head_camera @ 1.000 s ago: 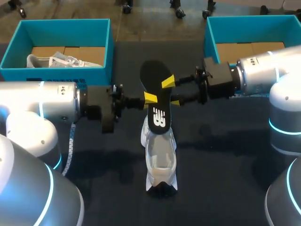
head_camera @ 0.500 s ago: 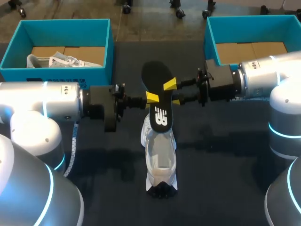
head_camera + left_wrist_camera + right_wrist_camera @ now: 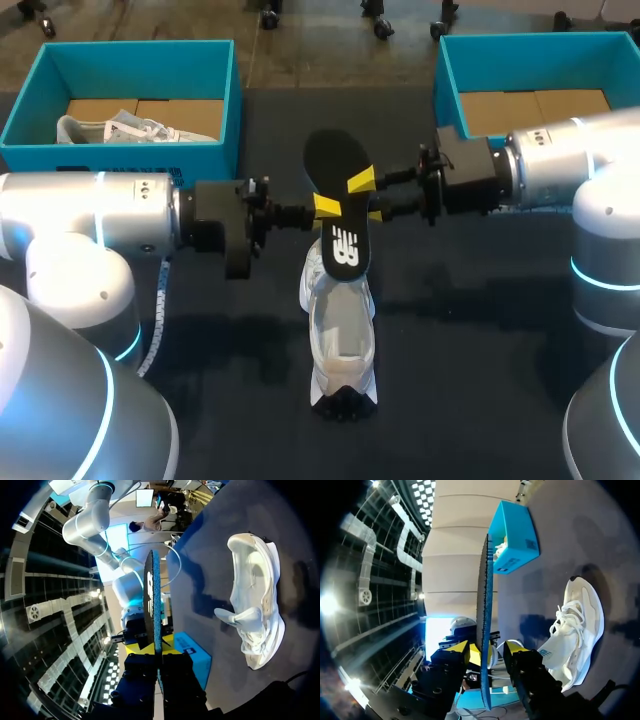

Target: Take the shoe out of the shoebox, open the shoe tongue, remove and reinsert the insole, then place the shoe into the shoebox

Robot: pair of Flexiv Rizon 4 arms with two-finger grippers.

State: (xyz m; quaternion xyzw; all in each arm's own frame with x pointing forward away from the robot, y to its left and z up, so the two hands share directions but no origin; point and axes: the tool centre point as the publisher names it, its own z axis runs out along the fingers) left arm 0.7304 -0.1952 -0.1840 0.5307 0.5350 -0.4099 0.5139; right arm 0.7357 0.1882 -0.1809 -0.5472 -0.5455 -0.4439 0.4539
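Note:
A black insole (image 3: 335,160) is held flat in the air above the table's middle, over the toe end of a white shoe (image 3: 340,340) that lies on the dark table. My left gripper (image 3: 327,207) comes in from the left and is shut on the insole's edge (image 3: 152,605). My right gripper (image 3: 366,197) faces it from the right. Its fingers straddle the insole (image 3: 485,605) with a small gap on each side. The shoe (image 3: 252,610) lies below both grippers, laces loose and tongue up (image 3: 572,625).
A teal shoebox (image 3: 120,150) at the back left holds a second pale shoe (image 3: 110,128). Another teal shoebox (image 3: 450,90) stands at the back right, partly behind my right arm. A pale cord (image 3: 155,310) lies by my left arm.
My right gripper's fingers have narrowed around the insole. The left gripper and the insole have shifted slightly to the right. The shoe has not moved.

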